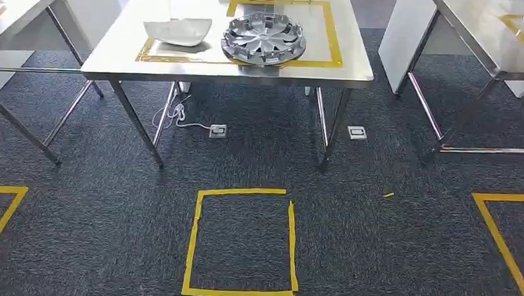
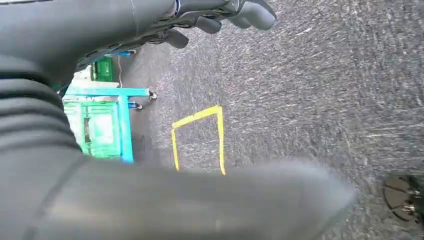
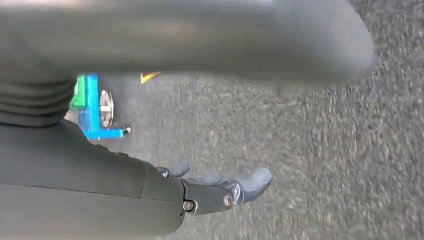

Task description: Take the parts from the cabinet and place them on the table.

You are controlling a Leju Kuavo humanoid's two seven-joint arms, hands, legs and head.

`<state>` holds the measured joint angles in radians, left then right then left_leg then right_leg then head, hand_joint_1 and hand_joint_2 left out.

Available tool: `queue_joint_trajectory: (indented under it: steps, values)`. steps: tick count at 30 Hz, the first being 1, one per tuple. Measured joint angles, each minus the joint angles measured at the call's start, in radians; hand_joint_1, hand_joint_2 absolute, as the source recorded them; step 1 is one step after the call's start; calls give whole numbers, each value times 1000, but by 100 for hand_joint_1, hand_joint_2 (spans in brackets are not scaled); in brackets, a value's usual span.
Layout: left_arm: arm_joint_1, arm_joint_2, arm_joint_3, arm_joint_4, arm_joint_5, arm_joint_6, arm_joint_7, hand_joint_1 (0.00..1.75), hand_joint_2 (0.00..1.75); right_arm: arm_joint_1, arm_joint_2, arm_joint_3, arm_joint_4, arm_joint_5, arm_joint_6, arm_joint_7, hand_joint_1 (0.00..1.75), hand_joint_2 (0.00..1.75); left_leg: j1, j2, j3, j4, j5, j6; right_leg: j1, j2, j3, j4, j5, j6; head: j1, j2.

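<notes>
Table ahead — wheel cover beside curved panel; carpet between.

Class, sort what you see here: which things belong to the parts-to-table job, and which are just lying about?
Belongs to the job:
wheel cover
pale curved part
steel table
left hand, empty
right hand, empty
blue-green cart

Just lying about:
floor sockets
white cable
yellow tape square

I'm looking at a robot test lab: steel tabletop benches are standing on dark grey carpet, yellow tape squares are marking floor zones, floor sockets are feeding cables, and a blue-green cart is showing beside my left wrist.
</notes>
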<state>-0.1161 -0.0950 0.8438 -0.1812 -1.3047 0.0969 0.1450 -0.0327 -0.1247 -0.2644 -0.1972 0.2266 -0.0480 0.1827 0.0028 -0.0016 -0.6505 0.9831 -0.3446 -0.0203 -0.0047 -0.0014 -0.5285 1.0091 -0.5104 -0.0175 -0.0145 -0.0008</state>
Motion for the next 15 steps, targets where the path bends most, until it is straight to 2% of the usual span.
queue_joint_trajectory:
  steps: [8,15]
  values:
    - [4,0,0,0,23,0,-2,0,175,2,24,-20,3,6,48,21,0,175,0,-1,-7,1,-3,-2,-1,0,-5,0,0,0,1,0]
    - [49,13,-112,-30,259,-11,-29,0,175,29,45,-11,-5,-30,47,-16,0,175,-1,-1,-9,3,-6,1,-1,-1,-5,0,0,3,0,0]
